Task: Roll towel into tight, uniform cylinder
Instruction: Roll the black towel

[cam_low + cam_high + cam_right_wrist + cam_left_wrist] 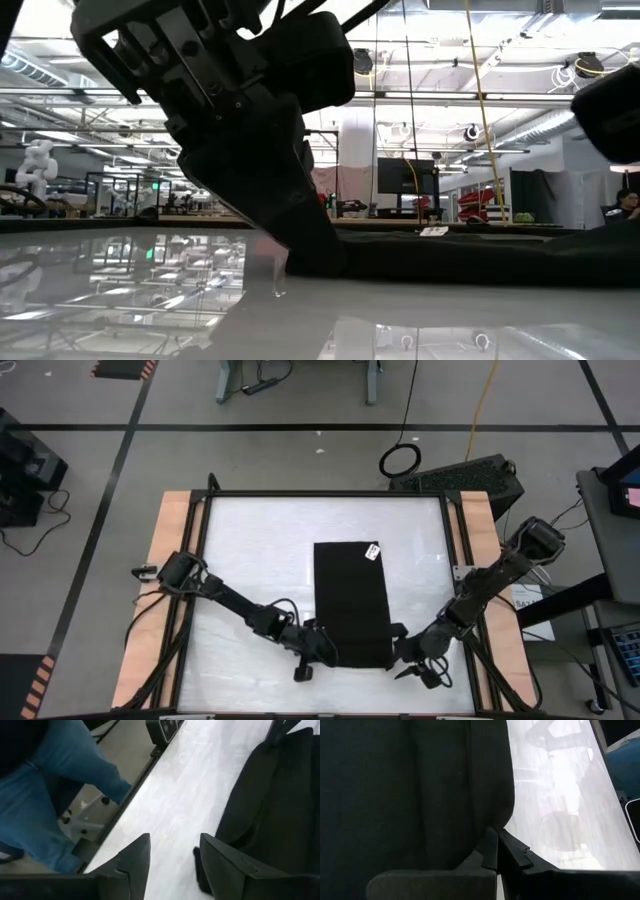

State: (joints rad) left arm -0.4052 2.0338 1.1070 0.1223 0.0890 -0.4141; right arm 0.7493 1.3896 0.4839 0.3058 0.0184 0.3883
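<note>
1. My left end effector (pixel 318 652), pinched shut on the towel (pixel 352 603) at its near left corner, could drag that side ahead and skew the roll.
2. The towel lies flat mid-counter, reaching toward the near edge.
3. My right end effector (pixel 422 661) stands open just beside the near right corner, gripping nothing; a uniform roll needs it.
4. The white tag (pixel 373 550) shows no readable writing.

Nothing here can be read. The towel (pixel 352 605) has a small white tag (pixel 373 550) at its far edge, but any print on it is too small to tell.
</note>
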